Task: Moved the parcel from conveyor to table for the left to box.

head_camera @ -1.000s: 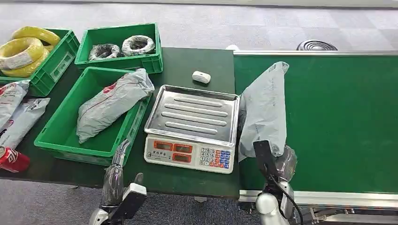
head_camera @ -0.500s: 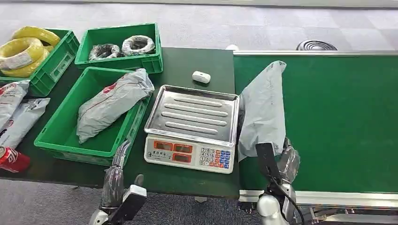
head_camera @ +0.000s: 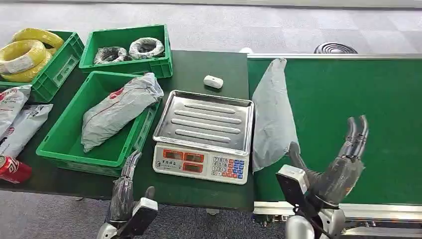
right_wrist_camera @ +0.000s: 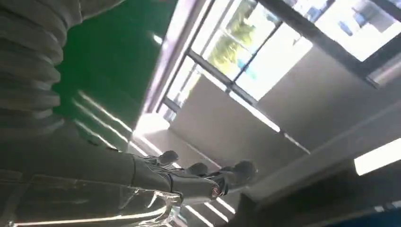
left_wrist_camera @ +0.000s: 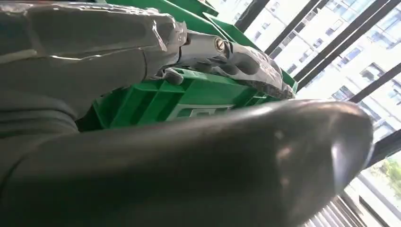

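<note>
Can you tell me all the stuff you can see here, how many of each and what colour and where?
conveyor parcel: one, grey, on the green conveyor belt, beside the scale
boxed parcel: one, grey, in the near green crate
side parcels: two, grey-white, at the table's left edge
crates: three, green, on the table
yellow coils: a few, in the far-left crate
dark coils: two, black and grey, in the back crate
scale: one, silver tray, white base, at the table's right edge
small white thing: one, behind the scale
can: one, red, near-left corner
left hand: grey, by the near crate, empty
right hand: grey, fingers spread, over the belt
</note>
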You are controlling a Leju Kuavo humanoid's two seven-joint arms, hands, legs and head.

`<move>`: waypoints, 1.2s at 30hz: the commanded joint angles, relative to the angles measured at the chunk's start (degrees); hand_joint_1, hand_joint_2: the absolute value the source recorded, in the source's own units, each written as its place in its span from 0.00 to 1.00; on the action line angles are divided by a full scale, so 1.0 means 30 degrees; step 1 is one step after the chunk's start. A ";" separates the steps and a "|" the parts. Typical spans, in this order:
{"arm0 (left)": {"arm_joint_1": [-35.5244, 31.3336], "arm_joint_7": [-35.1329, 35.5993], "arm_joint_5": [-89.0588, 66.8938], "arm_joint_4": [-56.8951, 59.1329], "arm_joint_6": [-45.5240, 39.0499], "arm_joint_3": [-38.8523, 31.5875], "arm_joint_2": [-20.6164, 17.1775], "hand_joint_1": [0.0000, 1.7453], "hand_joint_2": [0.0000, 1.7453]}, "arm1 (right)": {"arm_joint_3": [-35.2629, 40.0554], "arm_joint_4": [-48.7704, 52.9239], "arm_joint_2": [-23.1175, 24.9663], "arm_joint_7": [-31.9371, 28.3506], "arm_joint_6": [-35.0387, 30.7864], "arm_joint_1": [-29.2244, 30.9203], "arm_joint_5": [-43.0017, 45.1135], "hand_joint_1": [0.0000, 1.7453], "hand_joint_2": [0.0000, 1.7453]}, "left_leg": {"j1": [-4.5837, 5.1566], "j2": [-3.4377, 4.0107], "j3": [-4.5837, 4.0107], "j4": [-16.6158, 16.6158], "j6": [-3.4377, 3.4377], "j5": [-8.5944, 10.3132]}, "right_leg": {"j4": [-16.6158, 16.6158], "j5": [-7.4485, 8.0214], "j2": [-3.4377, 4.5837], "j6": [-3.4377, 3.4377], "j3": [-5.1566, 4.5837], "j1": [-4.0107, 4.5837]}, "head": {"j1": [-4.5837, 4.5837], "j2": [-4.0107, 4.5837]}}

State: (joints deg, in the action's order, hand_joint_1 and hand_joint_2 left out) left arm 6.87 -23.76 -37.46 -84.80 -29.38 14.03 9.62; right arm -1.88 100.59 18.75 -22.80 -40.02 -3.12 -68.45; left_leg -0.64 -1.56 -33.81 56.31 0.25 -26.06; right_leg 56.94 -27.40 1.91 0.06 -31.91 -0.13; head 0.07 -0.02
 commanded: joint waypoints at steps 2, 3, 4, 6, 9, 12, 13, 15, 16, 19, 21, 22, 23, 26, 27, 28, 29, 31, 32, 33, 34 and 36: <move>-0.0574 0.0367 -0.0480 0.1081 0.0590 -0.0200 0.0228 0.00 0.00 | 0.0872 0.5193 0.0416 -0.0368 0.0007 -0.0088 -0.0430 0.00 1.00 | 0.0029 0.0008 0.0016 -0.0003 -0.0003 0.0004 | 0.0013 -0.0012 -0.0064 0.0010 0.0016 -0.0022 | 0.0001 0.0000; -0.0574 0.0367 -0.0480 0.1081 0.0590 -0.0200 0.0228 0.00 0.00 | 0.0872 0.5193 0.0416 -0.0368 0.0007 -0.0088 -0.0430 0.00 1.00 | 0.0028 0.0012 0.0016 -0.0004 -0.0002 0.0004 | 0.0007 -0.0002 -0.0037 0.0009 0.0012 -0.0025 | 0.0007 0.0000; -0.0587 0.0339 -0.0445 0.1198 0.0559 -0.0259 0.0199 0.00 0.00 | 0.1077 0.4772 0.0416 -0.0272 0.0007 0.0024 -0.0471 0.00 1.00 | 0.0032 0.0020 0.0033 -0.0014 -0.0001 0.0003 | -0.0002 -0.0006 -0.0065 0.0010 0.0030 -0.0025 | 0.0007 0.0000; -0.0579 0.0303 -0.0386 0.1322 0.0510 -0.0326 0.0124 0.00 0.00 | 0.0981 0.4009 0.0416 -0.0356 0.0007 0.0195 -0.0357 0.00 1.00 | 0.0034 0.0032 0.0063 -0.0028 0.0003 0.0000 | -0.0012 -0.0007 -0.0061 0.0011 0.0054 -0.0026 | 0.0007 0.0001; -0.0518 0.0347 -0.0367 0.1389 0.0336 -0.0267 -0.0118 0.00 0.00 | 0.0985 0.2316 0.0416 -0.0356 0.0007 0.0619 0.0583 0.00 1.00 | 0.0027 0.0059 0.0102 -0.0055 0.0006 -0.0003 | -0.0043 -0.0003 -0.0069 0.0010 0.0092 -0.0015 | 0.0007 0.0000; -0.0302 0.0243 -0.0232 0.1193 0.0200 -0.0463 -0.0172 0.00 0.00 | 0.0382 -0.1141 0.0224 0.0989 0.0007 0.0946 0.2289 0.00 1.00 | 0.0008 0.0044 0.0092 -0.0037 0.0001 -0.0004 | -0.0043 0.0011 -0.0008 0.0010 0.0092 -0.0001 | 0.0007 0.0007; -0.0213 0.0282 -0.0190 0.1061 0.0164 -0.0455 -0.0213 0.00 0.00 | 0.0102 -0.2749 -0.0158 0.1565 0.0007 0.1435 0.3009 0.00 1.00 | 0.0010 0.0084 0.0126 -0.0064 0.0001 -0.0002 | -0.0070 0.0021 0.0005 0.0012 0.0116 0.0000 | 0.0007 0.0000; -0.0164 0.0363 -0.0146 0.0912 0.0212 -0.0400 -0.0234 0.00 0.00 | -0.0615 -0.4216 -0.0321 0.1873 0.0007 0.2130 0.3297 0.00 1.00 | -0.0006 0.0097 0.0119 -0.0055 -0.0001 -0.0003 | -0.0073 0.0032 0.0039 0.0011 0.0119 0.0016 | 0.0007 0.0000; -0.0218 0.0440 -0.0141 0.0820 0.0285 -0.0387 -0.0168 0.00 0.00 | -0.0499 -0.6452 -0.0813 0.1938 0.0388 0.2915 0.5990 0.00 1.00 | -0.0001 0.0088 0.0107 -0.0045 -0.0002 -0.0002 | -0.0057 0.0029 0.0037 0.0012 0.0106 0.0010 | 0.0007 0.0000; -0.0543 0.0600 -0.0279 0.0765 0.0572 -0.0371 0.0038 0.00 0.00 | -0.2683 -0.9257 -0.0253 0.0470 0.0007 0.3945 0.7740 0.00 1.00 | -0.0004 0.0096 0.0124 -0.0070 -0.0008 0.0018 | -0.0095 0.0050 0.0011 0.0018 0.0134 0.0017 | 0.0007 0.0001; -0.0696 0.0648 -0.0282 0.0786 0.0683 -0.0437 0.0166 0.00 0.00 | -0.5112 -1.1318 0.0248 -0.0494 0.0007 0.4647 0.7911 0.00 1.00 | -0.0004 0.0040 0.0106 -0.0035 -0.0005 0.0006 | -0.0052 0.0025 -0.0005 0.0014 0.0111 0.0011 | 0.0007 0.0000; -0.0765 0.0659 -0.0296 0.0806 0.0742 -0.0457 0.0207 0.00 0.00 | -0.6315 -1.2982 0.0400 -0.1331 0.0007 0.4973 0.8810 0.00 1.00 | 0.0005 0.0034 0.0120 -0.0068 -0.0008 0.0028 | -0.0082 0.0037 -0.0047 0.0021 0.0131 0.0005 | 0.0007 0.0000; -0.0810 0.0664 -0.0298 0.0863 0.0741 -0.0486 0.0236 0.00 0.00 | -0.7730 -1.4353 0.0416 -0.2191 0.0007 0.5485 0.8232 0.00 1.00 | -0.0001 0.0002 0.0120 -0.0061 -0.0007 0.0022 | -0.0083 0.0024 -0.0076 0.0018 0.0149 0.0009 | 0.0007 0.0000; -0.0951 0.0665 -0.0296 0.1086 0.0673 -0.0479 0.0175 0.00 0.00 | -1.0855 -1.5827 0.0416 -0.2690 0.0007 0.5774 0.4431 0.00 1.00 | -0.0004 -0.0022 0.0138 -0.0069 -0.0009 0.0019 | -0.0097 0.0019 -0.0104 0.0022 0.0175 0.0013 | 0.0007 0.0000; -0.0982 0.0651 -0.0258 0.1131 0.0624 -0.0475 0.0130 0.00 0.00 | -1.2106 -1.6965 0.0416 -0.3216 0.0007 0.6253 0.3955 0.00 1.00 | -0.0006 -0.0040 0.0131 -0.0058 -0.0008 0.0016 | -0.0090 0.0012 -0.0114 0.0021 0.0171 0.0013 | 0.0000 0.0000; -0.0971 0.0612 -0.0166 0.1121 0.0590 -0.0510 0.0115 0.00 0.00 | -1.2723 -1.7472 0.0416 -0.3380 0.0007 0.6360 0.3535 0.00 1.00 | 0.0014 -0.0033 0.0126 -0.0065 -0.0011 0.0020 | -0.0079 0.0009 -0.0124 0.0026 0.0154 -0.0006 | 0.0007 0.0000; -0.0969 0.0522 -0.0069 0.1057 0.0553 -0.0539 0.0104 0.00 0.00 | -1.3483 -1.7453 0.0416 -0.2638 0.0007 0.6412 0.1863 0.00 1.00 | 0.0004 -0.0025 0.0112 -0.0044 -0.0007 0.0010 | -0.0062 0.0008 -0.0093 0.0021 0.0140 0.0002 | 0.0007 0.0000; -0.1006 0.0446 0.0043 0.0950 0.0540 -0.0573 0.0094 0.00 0.00 | -1.4428 -1.7893 0.0416 -0.2443 0.0007 0.6662 0.0713 0.00 1.00 | 0.0004 -0.0013 0.0091 -0.0039 -0.0006 0.0006 | -0.0057 0.0010 -0.0093 0.0020 0.0123 0.0003 | 0.0007 0.0000; -0.1022 0.0400 0.0104 0.0869 0.0554 -0.0594 0.0103 0.00 0.00 | -1.5078 -1.7882 0.0416 -0.2164 0.0007 0.6806 -0.0434 0.00 1.00 | 0.0010 -0.0003 0.0110 -0.0056 -0.0006 0.0007 | -0.0070 0.0009 -0.0108 0.0023 0.0136 -0.0001 | 0.0000 0.0000; -0.1075 0.0336 0.0171 0.0803 0.0599 -0.0612 0.0101 0.00 0.00 | -1.5268 -1.8344 0.0416 -0.1615 0.0007 0.6895 -0.0913 0.00 1.00 | 0.0010 -0.0015 0.0095 -0.0044 -0.0006 0.0007 | -0.0055 0.0006 -0.0104 0.0021 0.0121 -0.0002 | 0.0000 0.0000; -0.1117 0.0337 0.0193 0.0782 0.0628 -0.0630 0.0105 0.00 0.00 | -1.5498 -1.8365 0.0416 -0.1610 0.0007 0.6961 -0.1271 0.00 1.00 | 0.0017 -0.0019 0.0099 -0.0050 -0.0009 0.0011 | -0.0059 0.0003 -0.0137 0.0023 0.0128 -0.0006 | 0.0007 0.0000; -0.1151 0.0321 0.0238 0.0797 0.0720 -0.0642 0.0089 0.00 0.00 | -1.6446 -1.9572 0.0123 -0.0924 0.0007 0.7290 -0.2356 0.00 1.00 | 0.0018 0.0005 0.0078 -0.0039 -0.0006 0.0011 | -0.0045 0.0007 -0.0107 0.0021 0.0096 -0.0010 | 0.0007 0.0007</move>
State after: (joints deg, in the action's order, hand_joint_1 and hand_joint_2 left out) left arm 4.83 -22.49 -37.70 -83.87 -27.71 12.90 10.40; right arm -34.41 57.19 19.89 -29.77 -39.98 12.99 -66.59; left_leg -0.61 -1.64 -33.77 56.32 0.23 -26.05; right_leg 56.94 -27.38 1.77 0.10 -31.82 -0.16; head 0.09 0.00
